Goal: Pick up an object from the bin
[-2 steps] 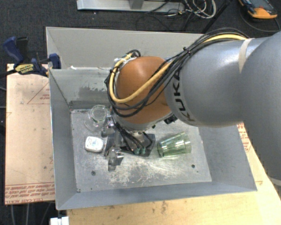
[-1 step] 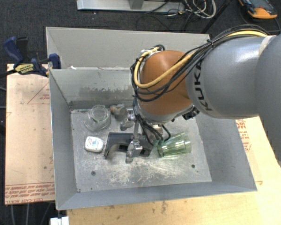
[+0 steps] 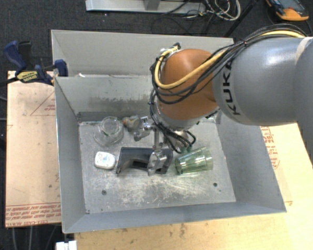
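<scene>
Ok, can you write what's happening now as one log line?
jaws: down at right end of dark angled piece | beside: green cup on its side | lifted: nothing yet

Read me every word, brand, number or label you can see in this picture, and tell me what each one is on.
"KUKA": dark letters on the grey arm, running down its casing beside the orange cover.
White oval thing, left in the bin: any marking is too small to read.
Clear cup, green-tinted cup, dark grey piece: no text seen.
</scene>
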